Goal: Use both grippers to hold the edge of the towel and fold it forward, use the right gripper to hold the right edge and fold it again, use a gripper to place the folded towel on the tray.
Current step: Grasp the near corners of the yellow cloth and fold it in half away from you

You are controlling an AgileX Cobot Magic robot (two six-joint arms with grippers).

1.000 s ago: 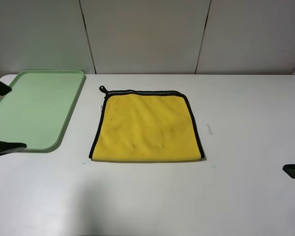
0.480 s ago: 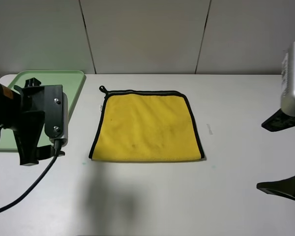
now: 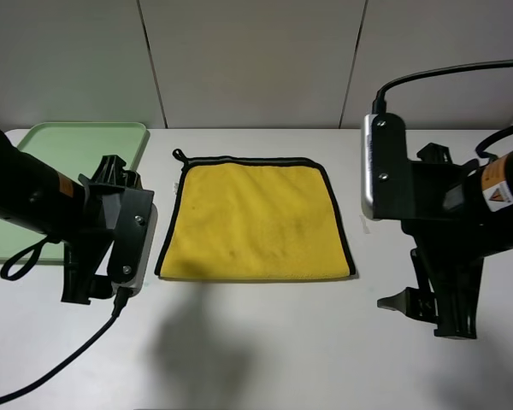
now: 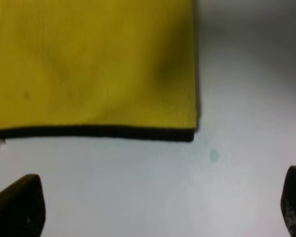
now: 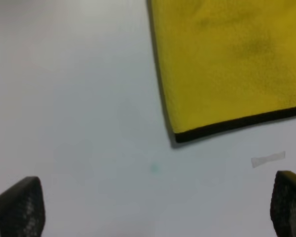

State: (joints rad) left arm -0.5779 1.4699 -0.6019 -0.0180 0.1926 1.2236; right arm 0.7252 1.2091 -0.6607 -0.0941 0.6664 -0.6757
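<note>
The left gripper (image 4: 153, 210) and right gripper (image 5: 153, 207) were black, each with a grey plate (image 3: 133, 243) and silver screws (image 3: 139, 219) beside the jaws. Thick black arms (image 3: 21, 192) and cables (image 3: 56, 363) sat behind the jaws.

tray (image 3: 94, 145) (near part) behind left arm (image 3: 17, 190)

Square yellow microfibre towel (image 3: 255, 219) flat mid white worktop (image 3: 265, 350), pale green rectangular plastic tray (image 3: 68, 158) at its 10 o'clock, apart from it, left black end effector (image 4: 156, 210) off its 8 o'clock corner, right black end effector (image 5: 158, 210) off its 4 o'clock corner, neither touching it
</note>
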